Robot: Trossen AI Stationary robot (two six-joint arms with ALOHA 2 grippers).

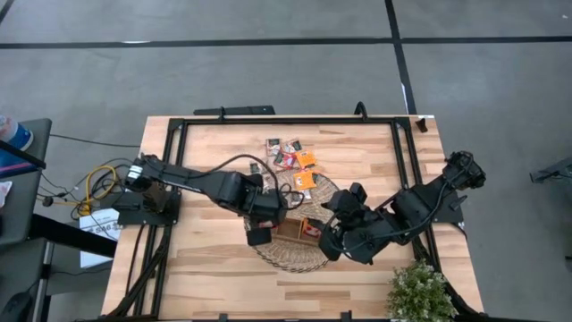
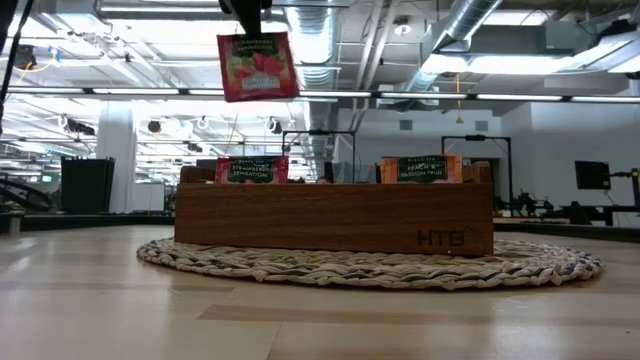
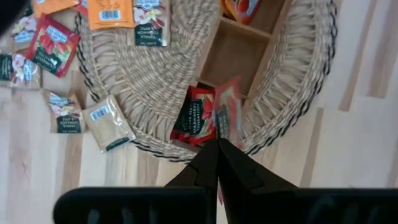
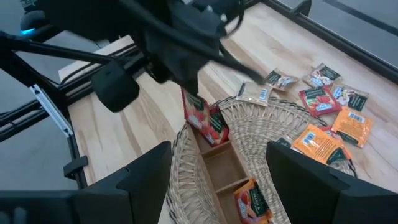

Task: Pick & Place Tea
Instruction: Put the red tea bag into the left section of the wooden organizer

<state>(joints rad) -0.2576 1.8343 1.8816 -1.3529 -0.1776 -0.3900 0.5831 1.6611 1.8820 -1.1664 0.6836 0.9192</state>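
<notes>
Low view alone shows a red sachet (image 2: pixel 257 66) hanging clear above the wooden tray (image 2: pixel 333 217), with a red sachet (image 2: pixel 251 169) and an orange sachet (image 2: pixel 420 169) standing inside; high view adds loose sachets (image 1: pixel 290 156) beside the wicker mat (image 1: pixel 295 255). Left gripper (image 3: pixel 217 144) is pinched tight on the hanging sachet over the tray's end compartment. Right gripper (image 4: pixel 217 165) hovers near the tray, fingers spread, holding nothing.

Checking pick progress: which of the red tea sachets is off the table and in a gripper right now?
The red sachet pinched in the shut left gripper, hanging above the wooden tray. The other red sachets stand in the tray or lie on the table.
</notes>
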